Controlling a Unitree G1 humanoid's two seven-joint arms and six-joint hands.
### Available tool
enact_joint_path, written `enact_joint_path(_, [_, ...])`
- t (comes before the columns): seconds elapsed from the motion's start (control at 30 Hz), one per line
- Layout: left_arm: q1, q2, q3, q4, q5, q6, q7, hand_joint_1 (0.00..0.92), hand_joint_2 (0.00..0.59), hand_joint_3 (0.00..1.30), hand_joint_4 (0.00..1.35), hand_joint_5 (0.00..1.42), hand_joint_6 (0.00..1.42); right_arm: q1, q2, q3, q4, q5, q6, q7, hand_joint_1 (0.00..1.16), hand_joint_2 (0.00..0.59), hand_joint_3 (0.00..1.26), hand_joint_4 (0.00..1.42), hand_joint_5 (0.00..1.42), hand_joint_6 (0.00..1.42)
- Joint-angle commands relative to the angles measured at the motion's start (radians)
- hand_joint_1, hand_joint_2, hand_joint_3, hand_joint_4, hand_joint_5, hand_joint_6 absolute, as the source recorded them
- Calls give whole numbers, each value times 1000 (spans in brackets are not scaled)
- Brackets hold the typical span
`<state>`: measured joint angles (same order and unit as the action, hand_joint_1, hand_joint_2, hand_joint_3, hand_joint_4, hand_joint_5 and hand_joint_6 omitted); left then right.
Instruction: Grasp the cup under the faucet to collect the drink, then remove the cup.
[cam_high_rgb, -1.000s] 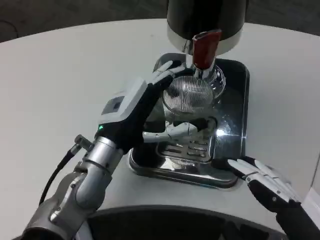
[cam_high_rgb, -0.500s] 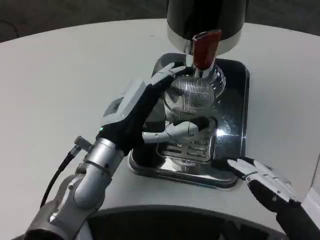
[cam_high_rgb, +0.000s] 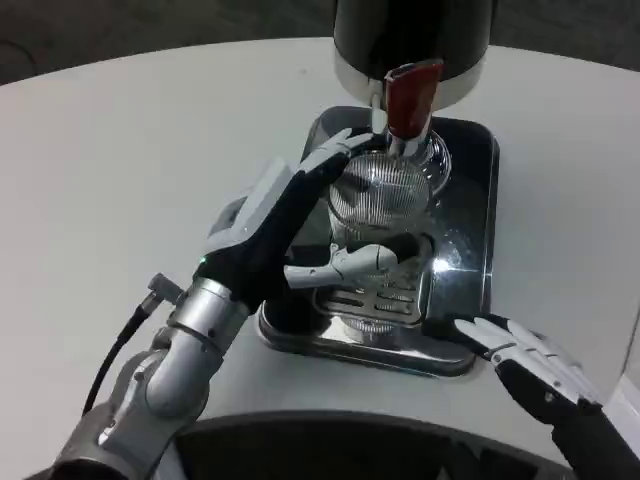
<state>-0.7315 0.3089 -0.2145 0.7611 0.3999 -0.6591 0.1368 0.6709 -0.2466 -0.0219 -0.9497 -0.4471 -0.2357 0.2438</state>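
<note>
The left hand (cam_high_rgb: 290, 215) is still around the ribbed cup (cam_high_rgb: 380, 195), which stays under the red faucet lever (cam_high_rgb: 408, 97), so collecting can begin. The right hand (cam_high_rgb: 525, 355), open and empty, has stayed by the tray (cam_high_rgb: 470, 250).

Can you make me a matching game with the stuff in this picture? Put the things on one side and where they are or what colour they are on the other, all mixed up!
Things:
1. glass cup
2. faucet handle
3. left robot hand
4. right robot hand

Clues:
A. red
B. by the drip tray's near right corner
C. see-through and ribbed, under the faucet
D. wrapped around the cup

Pairs: 1-C, 2-A, 3-D, 4-B
</note>
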Motion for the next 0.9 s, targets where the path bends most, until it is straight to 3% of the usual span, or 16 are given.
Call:
enact_joint_path(0.03, [6,-2,3,6,-5,-19,-10,431,106,229,64,399,449,10,3,4,5,4,-22,-9,672,505,184,118,61,18])
enact_joint_path(0.27, [12,-1,3,-1,0,-19,-7,423,116,229,65,432,459,23,3,3,5,12,-17,-6,670,510,184,124,63,18])
enact_joint_path(0.43, [16,1,2,-9,5,-11,-6,410,119,222,57,293,404,29,6,1,3,11,-19,-9,666,511,184,126,69,18])
enact_joint_path(0.63, [25,5,3,-18,9,0,-2,369,107,142,0,91,187,35,7,5,4,12,-23,-10,663,511,190,128,72,18])
enact_joint_path(0.9, [47,14,11,-48,-4,2,-21,288,66,23,0,14,82,31,8,2,5,13,-25,-13,654,507,195,129,72,18])
